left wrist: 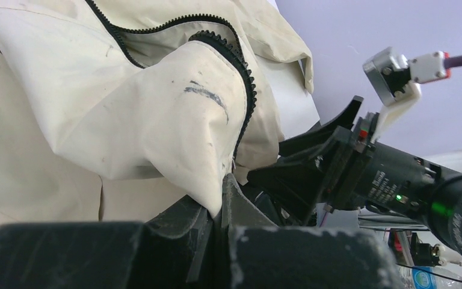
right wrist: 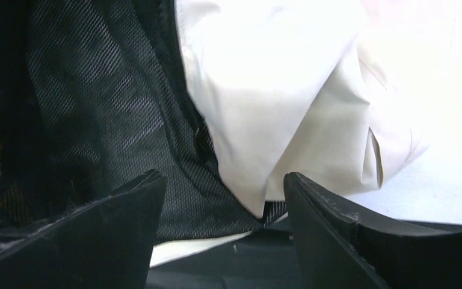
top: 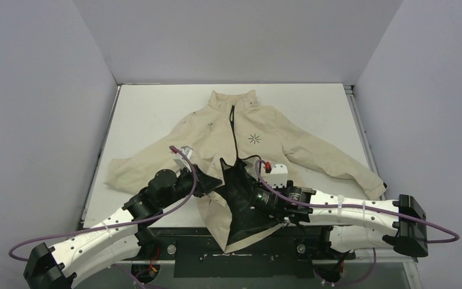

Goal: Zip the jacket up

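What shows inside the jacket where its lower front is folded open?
The jacket's black mesh lining, with the open right claw at its edge. Whatever lies beneath the flap is covered.

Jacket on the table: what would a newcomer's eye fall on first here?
The beige jacket lies spread on the white table, its lower front thrown open to the black lining. The left gripper pinches its zipper edge; the right gripper stands open beside the lining.

small dark star sign on the chest of the jacket, tiny white print on a black motor, too blurry to read
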Robot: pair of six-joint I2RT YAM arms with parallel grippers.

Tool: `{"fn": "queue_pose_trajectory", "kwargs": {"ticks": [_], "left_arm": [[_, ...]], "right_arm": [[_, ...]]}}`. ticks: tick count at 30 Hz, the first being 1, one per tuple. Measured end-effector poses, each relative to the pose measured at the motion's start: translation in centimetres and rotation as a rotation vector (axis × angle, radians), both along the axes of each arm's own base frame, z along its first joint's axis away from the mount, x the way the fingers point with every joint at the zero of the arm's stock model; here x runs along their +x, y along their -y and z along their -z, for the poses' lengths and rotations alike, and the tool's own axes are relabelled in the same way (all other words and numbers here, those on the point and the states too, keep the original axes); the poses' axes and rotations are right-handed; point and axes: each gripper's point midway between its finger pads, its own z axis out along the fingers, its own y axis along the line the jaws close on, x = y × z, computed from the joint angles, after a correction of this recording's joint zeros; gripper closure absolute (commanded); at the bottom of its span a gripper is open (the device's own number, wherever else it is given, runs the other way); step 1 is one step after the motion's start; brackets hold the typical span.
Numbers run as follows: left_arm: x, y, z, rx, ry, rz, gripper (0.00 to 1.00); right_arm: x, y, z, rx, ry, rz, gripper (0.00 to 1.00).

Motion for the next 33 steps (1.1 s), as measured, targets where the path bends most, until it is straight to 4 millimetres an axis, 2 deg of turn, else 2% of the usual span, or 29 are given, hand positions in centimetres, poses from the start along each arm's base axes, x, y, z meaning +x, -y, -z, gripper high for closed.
{"fn": "queue_pose_trajectory", "kwargs": {"ticks": [5,7,11,18,23,26,33], "left_arm": [[0.0,0.0,0.1,0.001,-0.002,0.0,1.0],[0.1,0.0,0.1,0.001,-0.003,0.0,1.0],[0.1,-0.1,0.1,0.001,-0.004,-0.001,1.0],[0.1,-0.1,0.4,0.007,-0.01,0.0,1.0],[0.1,-0.1,0.5,0.006,-0.012,0.002,1.0],[0.0,-0.1,0.5,0.005,-0.013,0.006,1.0],[-0.1,-0.1,0.9,0.007,-0.02,0.01,1.0]], "right_arm": [[2.1,0.6,1.8,0.028,0.004,0.043,0.45],[2.5,0.9,2.1,0.028,0.008,0.05,0.45],[3.0,-0.2,1.9,0.061,0.019,0.018,0.44],[2.7,-1.7,2.2,0.098,-0.005,-0.045,0.51],[2.2,-1.4,3.1,0.076,-0.037,-0.05,0.38],[1.9,-1.3,3.5,0.065,-0.054,-0.049,0.36],[1.3,-0.9,4.4,0.059,-0.087,-0.041,0.48]]}}
